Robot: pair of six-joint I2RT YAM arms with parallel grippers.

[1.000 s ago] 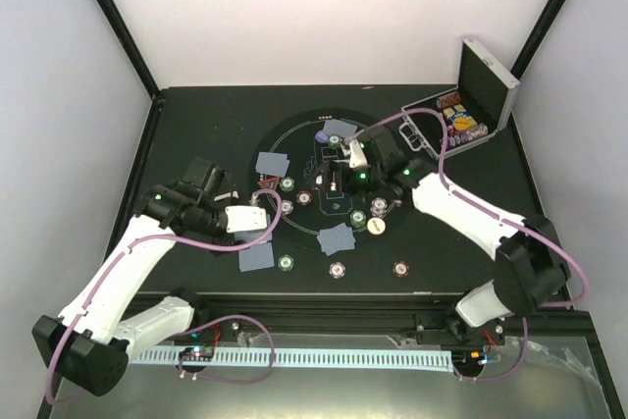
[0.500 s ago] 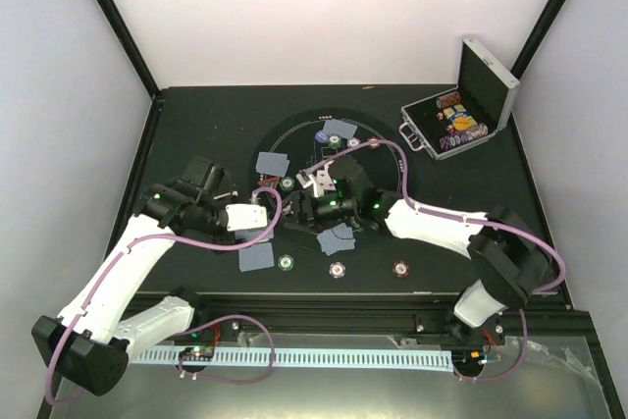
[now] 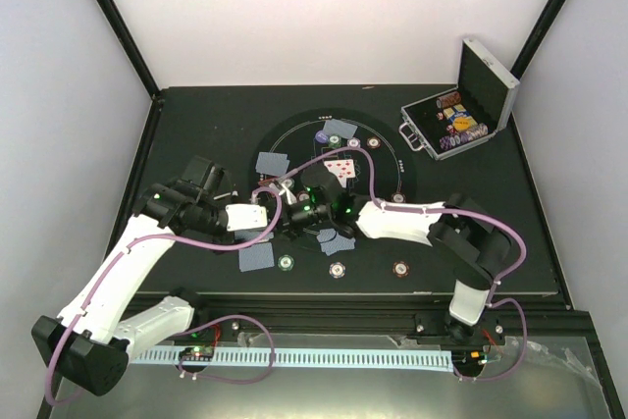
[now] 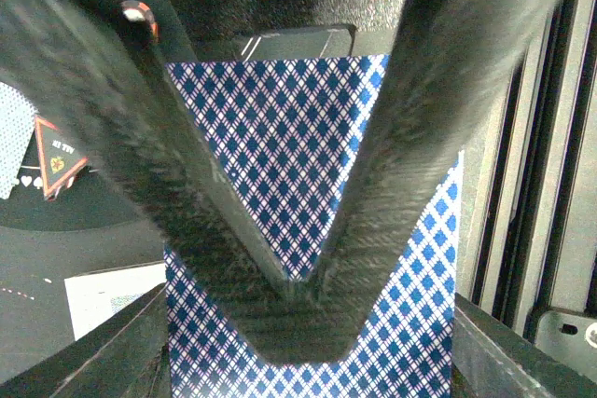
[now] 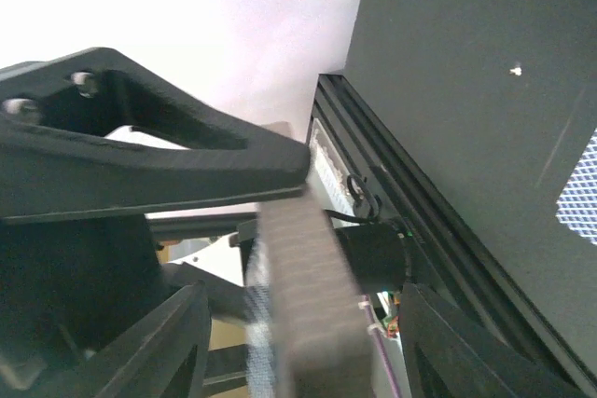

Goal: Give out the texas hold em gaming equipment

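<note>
My left gripper [image 3: 265, 214] [image 4: 300, 309] is shut on a stack of blue-diamond-backed playing cards [image 4: 280, 146] above the mat's near-left edge. My right gripper [image 3: 288, 215] [image 5: 298, 361] has reached across to it, and its fingers stand apart on either side of the blurred card stack [image 5: 303, 295] without touching it. A face-up red-pipped card [image 3: 340, 166] lies mid-mat. Face-down cards lie at the left [image 3: 272, 161], the far side [image 3: 340, 128], the near side [image 3: 337, 240] and off the mat [image 3: 257, 255]. Chips [image 3: 286, 262] ring the mat. A red triangle marker [image 4: 58, 157] shows in the left wrist view.
The round black mat [image 3: 294, 139] lies in the middle of the table. A silver case [image 3: 461, 120] holding more chips stands open at the back right. More chips [image 3: 337, 270] [image 3: 400, 267] lie near the front rail [image 3: 324, 293]. Purple cables loop over both arms.
The right arm swung left from mid-mat to the left gripper's card stack, its jaws narrowing. A face-up card now shows where it had been. The left arm held still.
</note>
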